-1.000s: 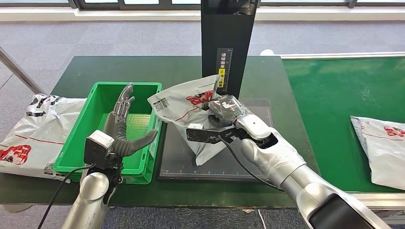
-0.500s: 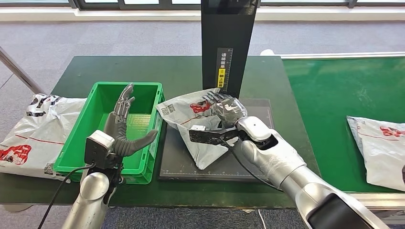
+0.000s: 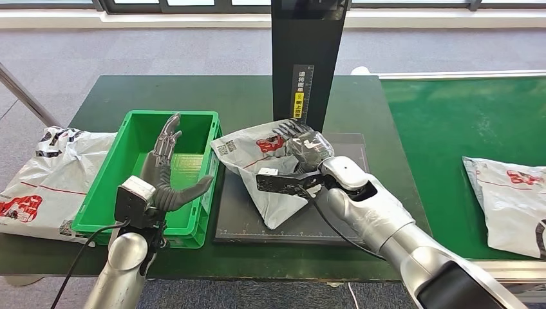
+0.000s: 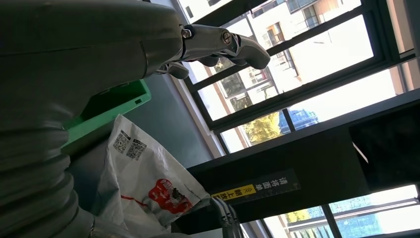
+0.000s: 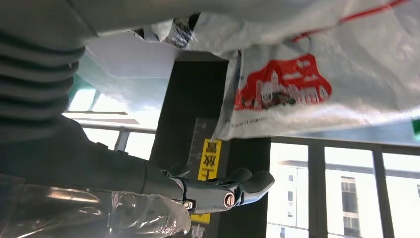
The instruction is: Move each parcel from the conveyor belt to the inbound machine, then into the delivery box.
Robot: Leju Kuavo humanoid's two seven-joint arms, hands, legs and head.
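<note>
**Parcel held over the scan plate, box just to its left**

Right now my right hand [image 3: 308, 161] grips a white plastic parcel [image 3: 261, 161], its fingers closed on the crumpled upper edge where the bag bunches up. The parcel hangs tilted over the dark plate [image 3: 290, 219] of the inbound machine [image 3: 308, 58], its lower corner reaching down toward the plate and its left edge close to the plate's left border. The machine's black column rises directly behind the hand, very near the parcel's upper corner, so I have little room that way.

Just left of the plate stands the green delivery box [image 3: 132, 145], its right rim near the parcel's left corner. My left hand [image 3: 164, 170] hovers over the box, holding nothing, fingers spread and pointing upward, thumb out toward the box's right wall.

Left of the box, another white parcel [image 3: 48, 174] lies at the table's [image 3: 238, 96] edge, partly overhanging it. On the far right, a third parcel [image 3: 512, 199] rests on the green conveyor belt [image 3: 451, 122], well apart from my right arm, with open belt between.
</note>
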